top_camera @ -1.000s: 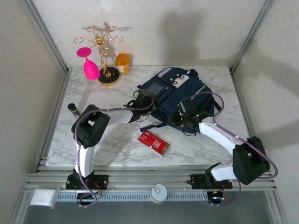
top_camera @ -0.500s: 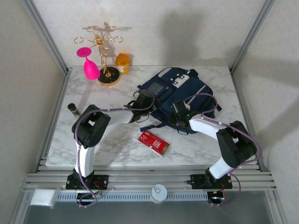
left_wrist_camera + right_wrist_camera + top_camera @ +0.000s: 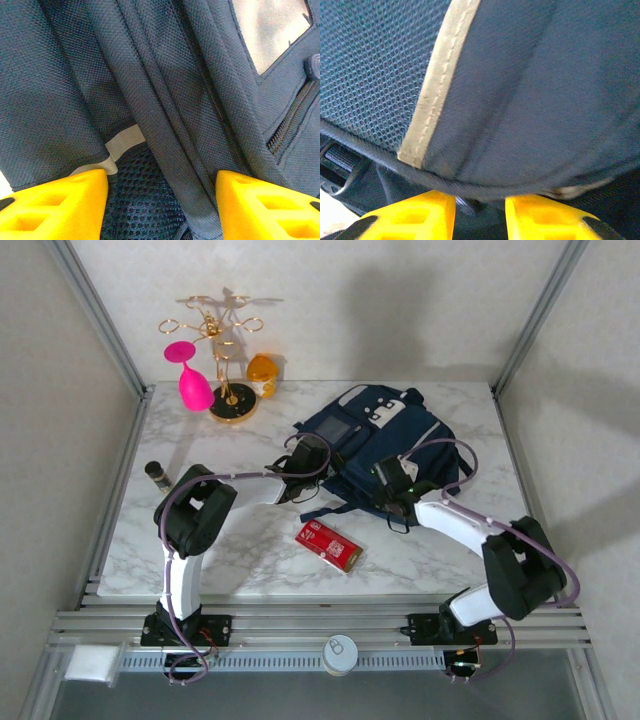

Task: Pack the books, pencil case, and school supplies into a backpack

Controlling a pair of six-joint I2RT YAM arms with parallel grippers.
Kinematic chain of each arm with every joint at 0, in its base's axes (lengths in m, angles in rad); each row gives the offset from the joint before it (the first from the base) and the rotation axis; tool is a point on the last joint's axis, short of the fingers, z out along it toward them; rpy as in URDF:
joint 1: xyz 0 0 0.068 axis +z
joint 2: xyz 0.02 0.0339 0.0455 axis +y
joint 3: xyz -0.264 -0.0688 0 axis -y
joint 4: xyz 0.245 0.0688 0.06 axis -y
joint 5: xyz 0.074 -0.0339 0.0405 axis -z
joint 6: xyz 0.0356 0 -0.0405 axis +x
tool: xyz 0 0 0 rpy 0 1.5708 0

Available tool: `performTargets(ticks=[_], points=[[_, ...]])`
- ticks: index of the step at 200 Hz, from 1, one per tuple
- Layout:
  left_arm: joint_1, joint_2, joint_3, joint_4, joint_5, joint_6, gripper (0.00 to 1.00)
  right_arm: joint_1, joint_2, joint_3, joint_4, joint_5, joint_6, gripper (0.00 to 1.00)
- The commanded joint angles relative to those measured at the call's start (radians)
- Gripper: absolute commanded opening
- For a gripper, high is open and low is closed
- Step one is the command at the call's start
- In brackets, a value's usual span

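Left gripper (image 3: 162, 200) gapes astride backpack (image 3: 385, 430) folds mid-frame, right gripper's (image 3: 480, 212) hold is unclear: slack fabric could slip and flop shut.

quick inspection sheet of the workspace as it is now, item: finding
surface: marble table, no spills seen
job's things: backpack lying at the back; red box loose near the front
clutter: black cylinder, gold rack, pink glass, orange cup
grippers: left gripper open, backpack fabric between its fingers; right gripper at backpack's rim, narrow gap, grip unclear
cables: purple cables looping along both arms
surroundings: metal frame, pale walls
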Motion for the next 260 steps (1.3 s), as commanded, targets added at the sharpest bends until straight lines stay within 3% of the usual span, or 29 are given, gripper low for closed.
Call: performTargets(ticks=[1, 43, 83, 118, 140, 214, 241, 260], points=[[0.004, 0.004, -0.029, -0.024, -0.034, 0.004, 0.58, -0.011, -0.034, 0.0, -0.09, 0.025, -0.045, 0.34], [-0.01, 0.008, -0.002, -0.039, -0.035, 0.008, 0.58, -0.006, -0.022, 0.031, -0.035, -0.149, -0.051, 0.41], [-0.013, 0.013, 0.002, -0.036, -0.026, 0.003, 0.59, -0.016, 0.047, 0.079, -0.021, -0.126, -0.076, 0.42], [-0.015, 0.012, 0.006, -0.04, -0.02, 0.007, 0.59, -0.035, 0.118, 0.102, -0.025, -0.094, -0.139, 0.36], [-0.017, 0.017, 0.007, -0.044, -0.02, 0.012, 0.59, -0.04, 0.131, 0.084, 0.034, -0.182, -0.206, 0.35], [-0.017, 0.03, 0.011, -0.05, -0.013, 0.013, 0.6, -0.063, 0.139, -0.029, 0.121, -0.293, -0.277, 0.39], [-0.02, 0.033, 0.011, -0.045, -0.011, 0.004, 0.6, -0.089, 0.179, -0.038, 0.211, -0.372, -0.323, 0.36], [-0.023, 0.035, 0.019, -0.054, -0.011, 0.005, 0.6, -0.09, 0.193, -0.001, 0.229, -0.407, -0.349, 0.26]])
